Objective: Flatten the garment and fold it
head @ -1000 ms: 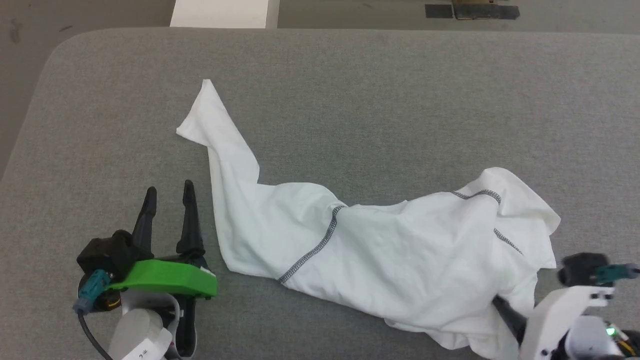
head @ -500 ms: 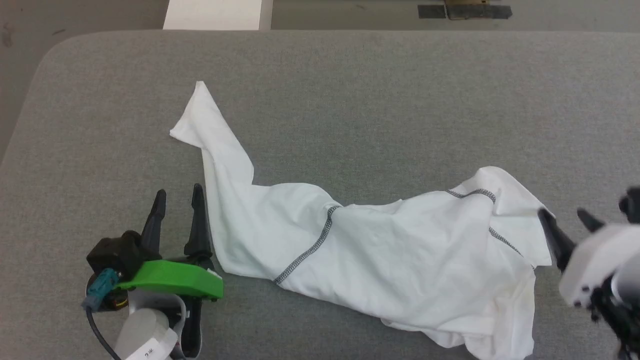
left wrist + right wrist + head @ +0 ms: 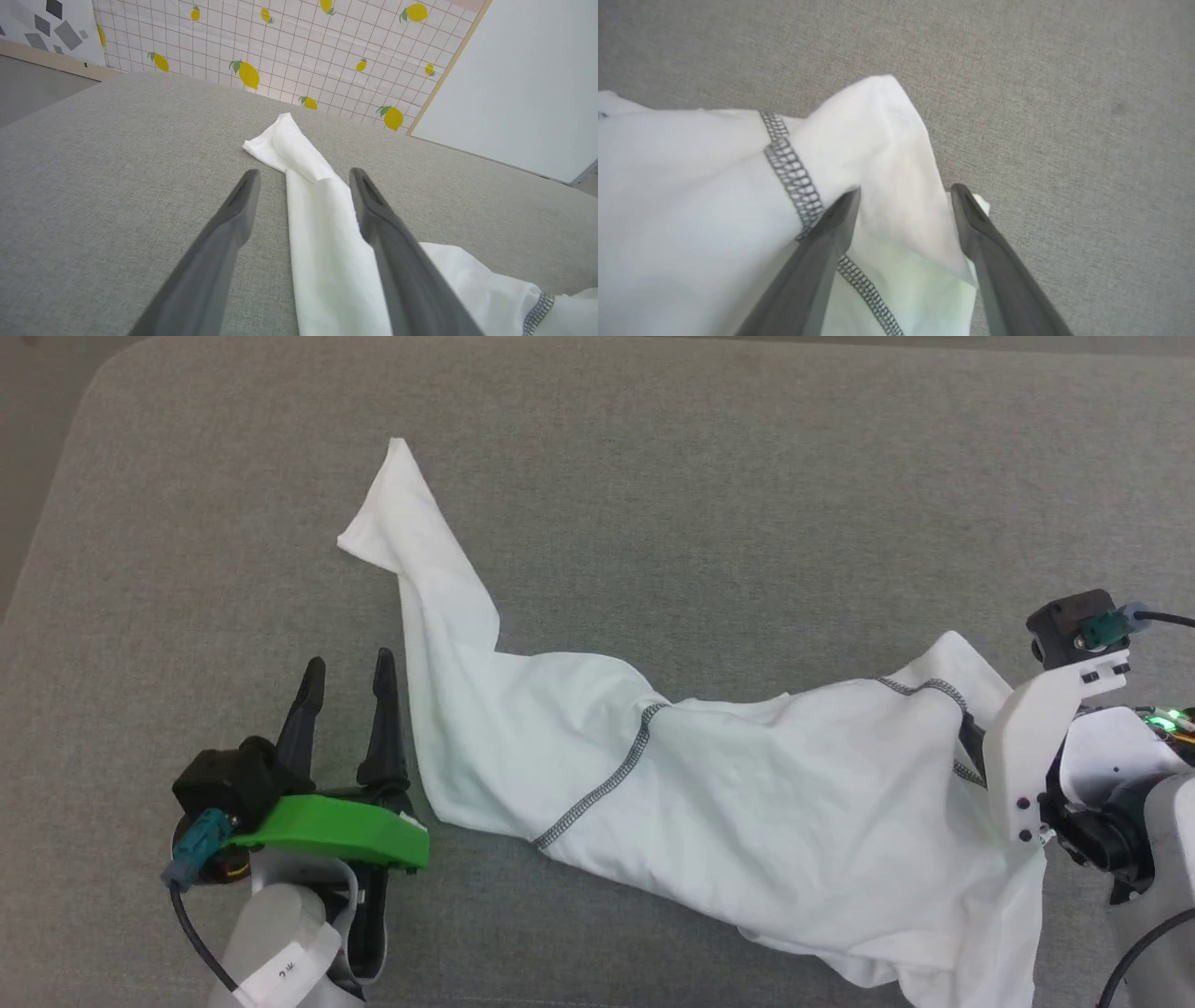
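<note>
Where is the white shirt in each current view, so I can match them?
Head view: shirt stretches from upper left to lower right.
Left wrist view: its narrow end runs up the middle.
Right wrist view: it covers the left half.
Shared landmark: dark zigzag stitching on the shirt.

No text, brand or number can be read; a white label [image 3: 285, 974] on the left forearm [image 3: 266, 933] bears dark marks, too small and blurred to be made out.
</note>
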